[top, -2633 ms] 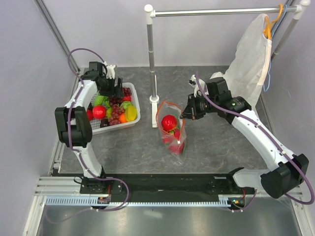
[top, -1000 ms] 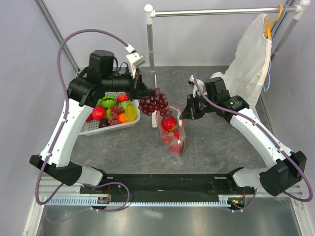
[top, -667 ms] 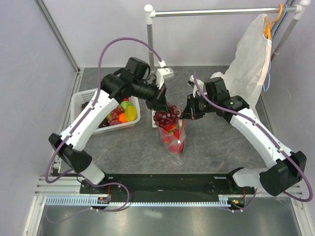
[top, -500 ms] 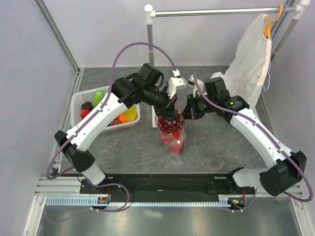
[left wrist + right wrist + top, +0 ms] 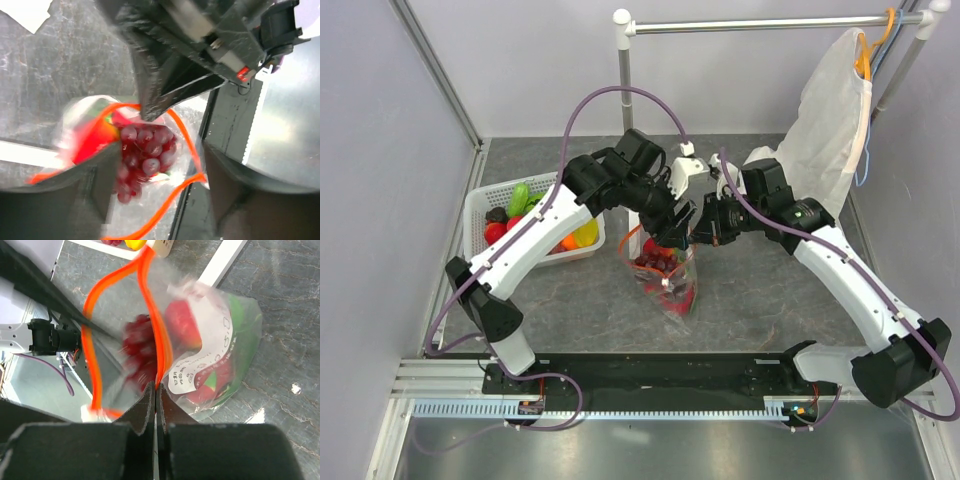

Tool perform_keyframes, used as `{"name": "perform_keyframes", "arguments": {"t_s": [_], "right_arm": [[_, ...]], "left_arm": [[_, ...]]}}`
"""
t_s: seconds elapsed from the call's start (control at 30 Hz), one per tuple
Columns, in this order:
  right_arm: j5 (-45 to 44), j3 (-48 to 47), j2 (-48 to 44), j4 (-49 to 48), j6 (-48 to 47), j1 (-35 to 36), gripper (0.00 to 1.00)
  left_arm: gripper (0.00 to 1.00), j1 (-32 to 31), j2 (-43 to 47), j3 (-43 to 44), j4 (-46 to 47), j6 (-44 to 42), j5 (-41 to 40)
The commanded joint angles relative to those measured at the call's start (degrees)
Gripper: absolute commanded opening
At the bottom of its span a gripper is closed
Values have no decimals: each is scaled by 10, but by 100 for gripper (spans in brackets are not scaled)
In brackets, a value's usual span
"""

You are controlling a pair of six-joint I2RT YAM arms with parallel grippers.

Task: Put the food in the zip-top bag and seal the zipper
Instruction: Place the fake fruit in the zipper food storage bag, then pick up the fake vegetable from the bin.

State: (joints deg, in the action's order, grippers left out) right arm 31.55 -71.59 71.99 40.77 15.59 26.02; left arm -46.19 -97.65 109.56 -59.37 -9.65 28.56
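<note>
Purple grapes (image 5: 147,152) sit in the mouth of the zip-top bag (image 5: 672,292), over a red apple (image 5: 184,324). The bag stands on the grey table (image 5: 770,295) between my arms. My right gripper (image 5: 155,396) pinches the orange zipper (image 5: 93,335), jaws closed on it. My left gripper (image 5: 157,192) hangs just above the grapes, jaws wide and holding nothing.

clear, thin, glossy plastic for the zip-top bag (image 5: 210,340); shiny smooth plastic grapes (image 5: 147,150); matt grey stone-look table (image 5: 760,300); white slotted plastic basket (image 5: 473,210); bright metal rail (image 5: 760,22).
</note>
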Motion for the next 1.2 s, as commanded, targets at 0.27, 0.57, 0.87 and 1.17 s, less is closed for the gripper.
{"name": "perform_keyframes", "arguments": {"t_s": [0.27,0.57,0.87,1.17], "right_arm": [[1,-15,-32,2,-34,1,0],[-3,-1,-33,4,-36,1,0],[-6,5,-29,4,-35,1,0],[-7,6,-15,-3,-27,1,0]], "left_arm": [[88,330,162,-163,95,85,157],[88,573,142,-233,133,19,23],[82,587,11,-196,211,-50,-136],[80,546,-55,-203,290,-44,-235]]}}
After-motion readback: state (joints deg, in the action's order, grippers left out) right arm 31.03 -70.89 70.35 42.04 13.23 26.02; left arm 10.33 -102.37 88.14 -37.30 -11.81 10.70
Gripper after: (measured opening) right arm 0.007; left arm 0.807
